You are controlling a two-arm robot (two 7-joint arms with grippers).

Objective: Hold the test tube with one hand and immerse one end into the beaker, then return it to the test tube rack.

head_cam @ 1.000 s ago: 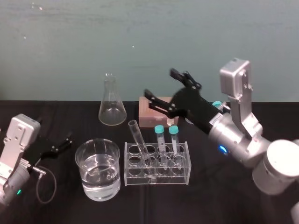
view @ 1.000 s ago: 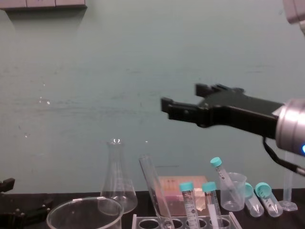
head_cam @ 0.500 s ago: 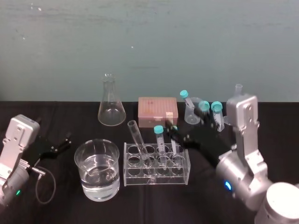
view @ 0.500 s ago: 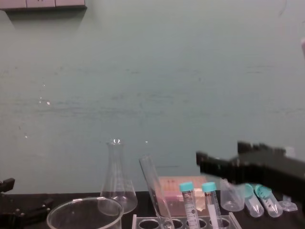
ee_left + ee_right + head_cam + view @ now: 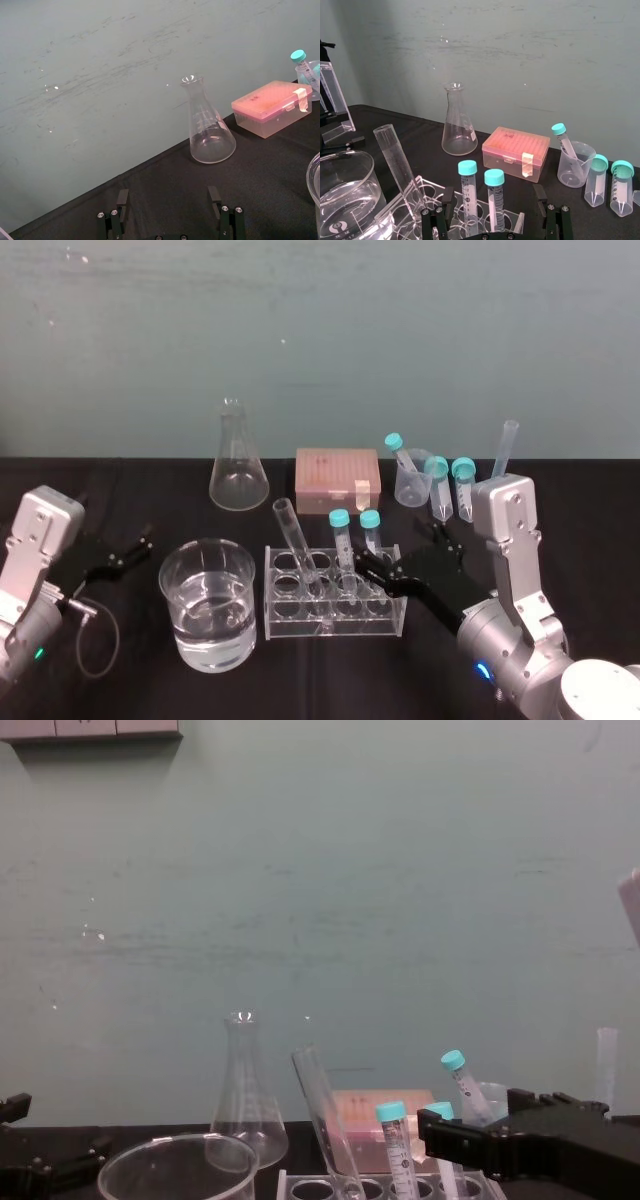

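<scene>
We see our left gripper (image 5: 168, 192) low over the black table (image 5: 280, 160), its two fingers spread wide with nothing between them. From it, the conical flask (image 5: 210, 135) stands at one o'clock, the pink box (image 5: 270, 107) at two o'clock, and the rim of the beaker (image 5: 311, 172) at three o'clock.

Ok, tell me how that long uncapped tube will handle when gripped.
The test tube looks like smooth thin glass: probably slippery, fragile and light. It leans loosely in the test tube rack, so it may pivot when touched. The right gripper is open beside the rack; the left gripper lies parked left.
</scene>
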